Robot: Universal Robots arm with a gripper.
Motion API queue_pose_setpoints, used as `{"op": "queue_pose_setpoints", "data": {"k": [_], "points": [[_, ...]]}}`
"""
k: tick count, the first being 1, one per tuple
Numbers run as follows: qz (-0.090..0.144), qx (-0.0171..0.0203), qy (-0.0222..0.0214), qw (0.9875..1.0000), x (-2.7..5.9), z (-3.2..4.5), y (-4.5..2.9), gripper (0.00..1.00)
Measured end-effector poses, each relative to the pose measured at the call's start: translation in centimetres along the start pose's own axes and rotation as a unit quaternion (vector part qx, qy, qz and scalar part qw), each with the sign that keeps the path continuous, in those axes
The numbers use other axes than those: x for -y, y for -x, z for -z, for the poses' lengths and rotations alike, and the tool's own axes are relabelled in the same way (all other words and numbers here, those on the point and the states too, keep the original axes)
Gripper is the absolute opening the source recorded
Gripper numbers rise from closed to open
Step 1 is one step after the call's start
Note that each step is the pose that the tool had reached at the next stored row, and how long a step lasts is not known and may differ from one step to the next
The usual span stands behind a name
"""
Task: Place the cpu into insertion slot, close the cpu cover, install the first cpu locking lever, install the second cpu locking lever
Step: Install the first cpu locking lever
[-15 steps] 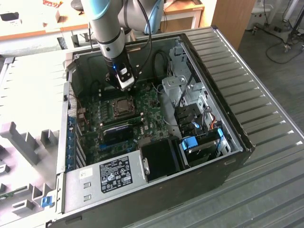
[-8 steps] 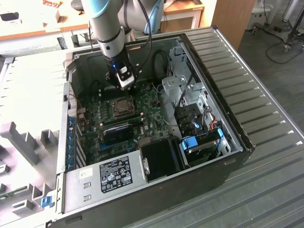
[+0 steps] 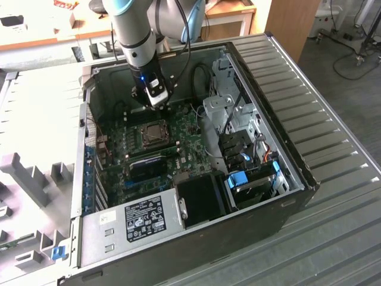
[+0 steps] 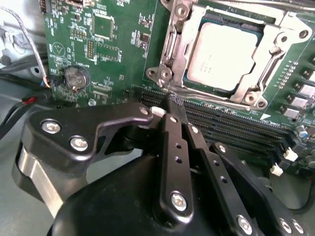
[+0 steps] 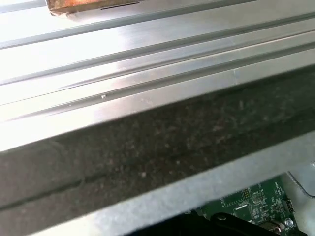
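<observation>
I can read nothing here. The white rectangular label [image 3: 144,215] on the grey metal power-supply box carries print too small for me, as does the silver-tan square cpu [image 4: 225,55].

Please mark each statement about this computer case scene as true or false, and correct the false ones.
1. The cpu lies inside the insertion slot. True.
2. The cpu cover is closed flat over the cpu. True, as far as the second wrist view shows; its metal frame lies around the chip.
3. The gripper holds the cpu. False: the cpu sits in the socket, apart from the gripper.
4. In the exterior view the gripper is outside the computer case. False: it is inside the open case, above the motherboard.
5. A round coin battery sits on the motherboard. True.
</observation>
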State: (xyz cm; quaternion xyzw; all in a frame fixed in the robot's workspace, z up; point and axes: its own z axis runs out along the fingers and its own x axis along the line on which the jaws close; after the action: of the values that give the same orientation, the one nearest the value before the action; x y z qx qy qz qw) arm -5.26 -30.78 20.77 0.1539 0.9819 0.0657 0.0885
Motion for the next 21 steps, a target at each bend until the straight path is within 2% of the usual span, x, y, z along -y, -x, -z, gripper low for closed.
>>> {"op": "queue_pose_setpoints", "data": {"k": [4,5,9,10,21], "points": [[0.000,0.0001,-0.0006,1.0000,0.00,0.02,0.00,0.10],[0.001,0.0005,-0.0034,1.0000,0.00,0.03,0.00,0.10],[0.004,-0.0011,-0.0254,0.9997,-0.03,0.01,0.10,0.10],[0.004,-0.0013,-0.0267,0.9996,-0.03,0.00,0.10,0.10],[0.004,-0.0013,-0.0269,0.9996,-0.03,0.00,0.10,0.10]]}}
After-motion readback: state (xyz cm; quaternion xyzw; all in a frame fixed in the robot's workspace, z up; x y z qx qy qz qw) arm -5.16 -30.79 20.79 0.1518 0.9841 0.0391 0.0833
